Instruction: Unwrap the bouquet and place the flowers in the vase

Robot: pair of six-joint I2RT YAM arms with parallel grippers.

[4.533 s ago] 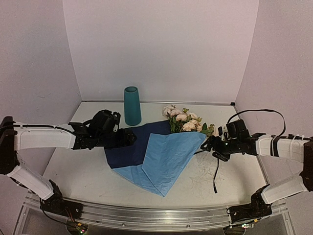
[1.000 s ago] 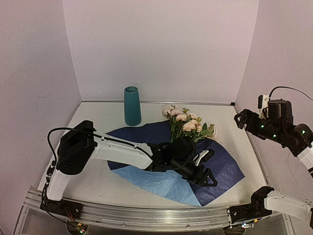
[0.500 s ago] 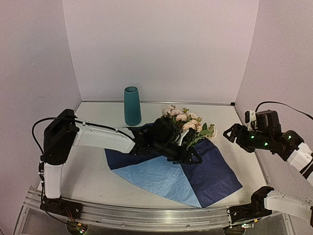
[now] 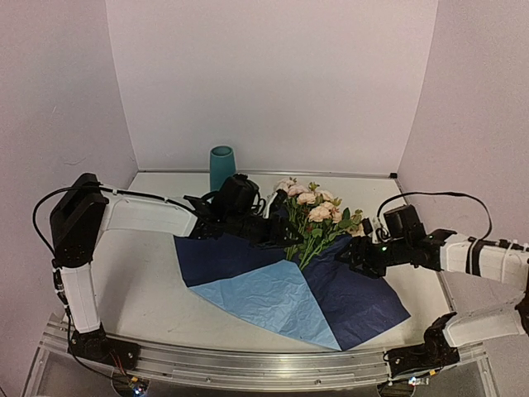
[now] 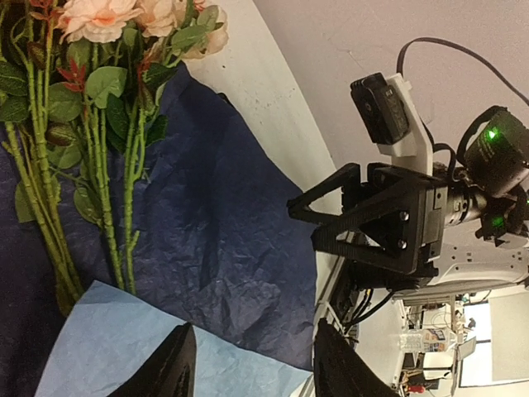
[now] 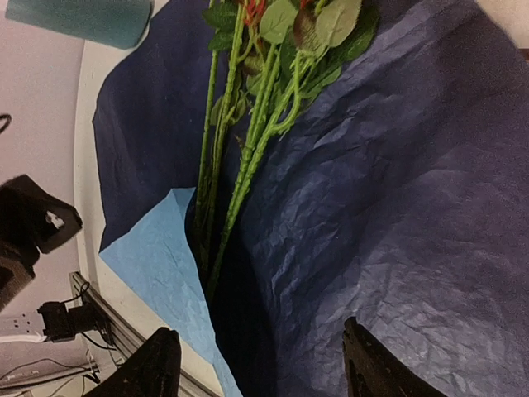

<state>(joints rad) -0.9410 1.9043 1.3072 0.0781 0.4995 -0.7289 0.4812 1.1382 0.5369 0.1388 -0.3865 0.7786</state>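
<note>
The bouquet's paper [image 4: 364, 281] lies spread flat, dark blue with a light-blue fold [image 4: 264, 302] at the front. The flowers [image 4: 312, 213] lie on it, pale pink blooms toward the back and green stems [image 6: 248, 149] running forward. My left gripper [image 4: 279, 234] hovers just left of the stems, open and empty; its wrist view shows the stems [image 5: 91, 165] and the paper [image 5: 223, 223]. My right gripper [image 4: 354, 252] is low over the paper's right half [image 6: 397, 207], open with nothing between its fingers. The teal vase [image 4: 221, 157] stands at the back, partly hidden by the left arm.
White walls close in the table [image 4: 140, 289] at the back and both sides. A metal rail [image 4: 248, 364] runs along the near edge. In the left wrist view the right gripper [image 5: 372, 223] faces mine across the paper. The vase [image 6: 78, 16] shows at the right wrist view's top edge.
The left arm has pulled back from the paper's front to beside the stems. The right arm has come down from high at the right to the paper. Both grippers have narrowed.
</note>
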